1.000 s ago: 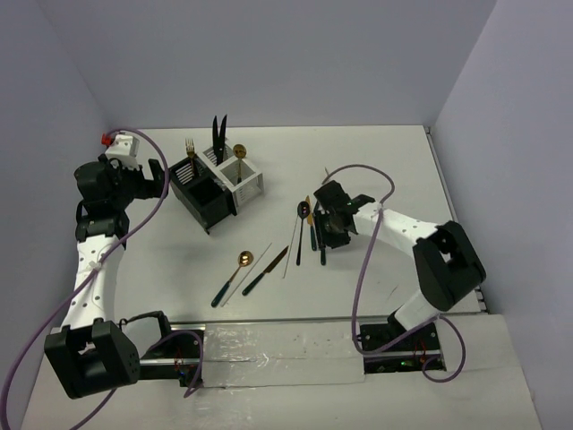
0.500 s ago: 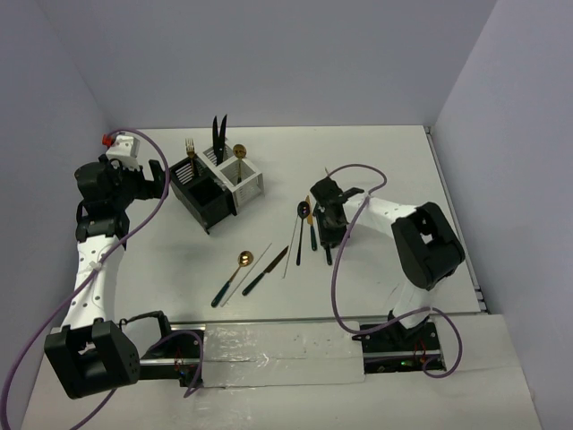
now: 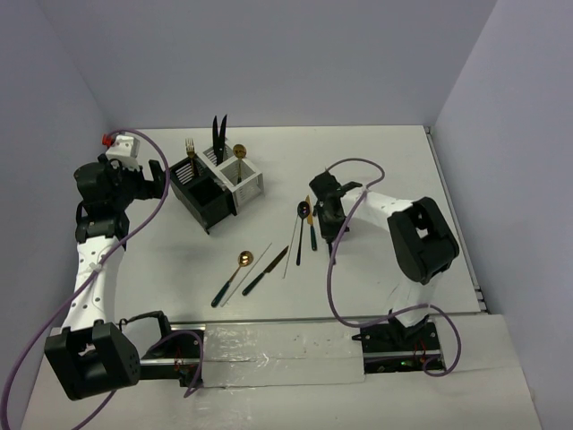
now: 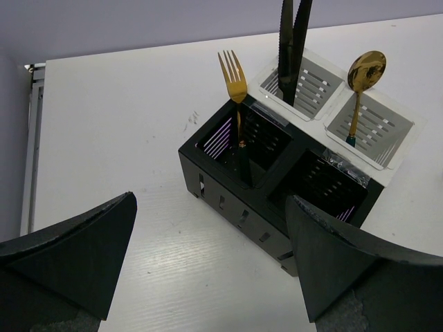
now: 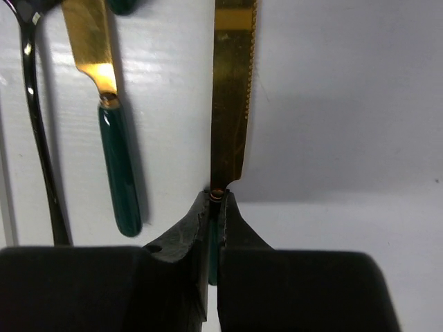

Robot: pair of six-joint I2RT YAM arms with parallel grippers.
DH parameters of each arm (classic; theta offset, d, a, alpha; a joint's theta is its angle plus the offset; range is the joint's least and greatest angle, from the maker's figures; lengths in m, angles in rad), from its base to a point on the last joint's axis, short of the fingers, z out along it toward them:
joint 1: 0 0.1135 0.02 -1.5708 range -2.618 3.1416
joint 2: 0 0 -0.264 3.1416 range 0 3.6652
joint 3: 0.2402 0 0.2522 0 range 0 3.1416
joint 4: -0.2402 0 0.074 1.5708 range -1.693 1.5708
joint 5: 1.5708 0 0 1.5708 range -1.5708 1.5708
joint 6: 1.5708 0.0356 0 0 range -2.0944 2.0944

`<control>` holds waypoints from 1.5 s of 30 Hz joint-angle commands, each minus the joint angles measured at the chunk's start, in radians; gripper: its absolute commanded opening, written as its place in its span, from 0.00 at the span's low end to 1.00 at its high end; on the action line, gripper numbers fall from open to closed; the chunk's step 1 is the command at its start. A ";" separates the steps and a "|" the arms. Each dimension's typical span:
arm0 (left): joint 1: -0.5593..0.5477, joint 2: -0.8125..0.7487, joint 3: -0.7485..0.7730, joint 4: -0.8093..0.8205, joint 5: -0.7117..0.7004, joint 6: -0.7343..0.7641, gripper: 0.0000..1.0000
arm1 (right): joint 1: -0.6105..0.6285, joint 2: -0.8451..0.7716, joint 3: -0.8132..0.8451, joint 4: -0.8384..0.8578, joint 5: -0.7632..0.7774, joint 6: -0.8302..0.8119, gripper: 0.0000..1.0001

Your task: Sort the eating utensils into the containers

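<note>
The black caddy [image 3: 204,199] and the white caddy [image 3: 242,176] stand joined at the back left. A gold fork [image 4: 234,83] stands in the black caddy [image 4: 228,200]. Black knives [image 4: 293,34] and a gold spoon [image 4: 365,72] stand in the white caddy [image 4: 377,128]. My right gripper [image 3: 324,213] is shut on the green handle of a gold knife [image 5: 232,90], in the right wrist view [image 5: 217,197]. Left of it lie another gold knife [image 5: 114,152] and a black spoon [image 5: 41,138]. My left gripper [image 3: 154,179] is open and empty, left of the caddies [image 4: 211,200].
More utensils lie on the table's middle: a gold spoon with a green handle [image 3: 231,278], a dark knife [image 3: 265,270], two pale chopsticks [image 3: 248,273], a black spoon [image 3: 300,235]. Walls close the back and both sides.
My right gripper has swung left and toward the back, turning at the wrist, with the gold knife in it, lifted off the table. The left arm has not moved.
</note>
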 commanded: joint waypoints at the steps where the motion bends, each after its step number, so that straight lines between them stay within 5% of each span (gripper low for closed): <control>1: 0.006 -0.024 -0.002 0.010 0.001 0.014 0.99 | -0.006 -0.106 -0.029 -0.004 0.050 -0.016 0.00; 7: 0.006 0.018 0.027 0.008 -0.031 0.010 0.99 | 0.069 -0.396 0.026 0.197 0.211 -0.087 0.00; 11: 0.007 0.020 0.023 0.008 -0.038 0.003 0.99 | 0.172 -0.476 0.082 0.569 0.239 -0.199 0.00; 15: 0.009 0.011 0.003 0.031 -0.052 -0.002 0.99 | 0.235 -0.402 0.065 1.207 0.185 -0.253 0.00; 19: 0.010 0.020 0.014 -0.002 -0.080 0.012 0.99 | 0.260 -0.158 0.231 1.468 0.162 -0.201 0.00; 23: 0.015 0.008 -0.018 0.002 -0.101 0.038 0.99 | 0.292 0.184 0.587 1.452 0.170 -0.210 0.00; 29: 0.018 0.000 -0.045 0.017 -0.109 0.055 0.99 | 0.303 0.465 0.874 1.277 0.230 -0.202 0.00; 45: 0.023 0.015 -0.045 0.040 -0.084 0.033 0.99 | 0.315 0.687 1.099 0.906 0.308 -0.118 0.02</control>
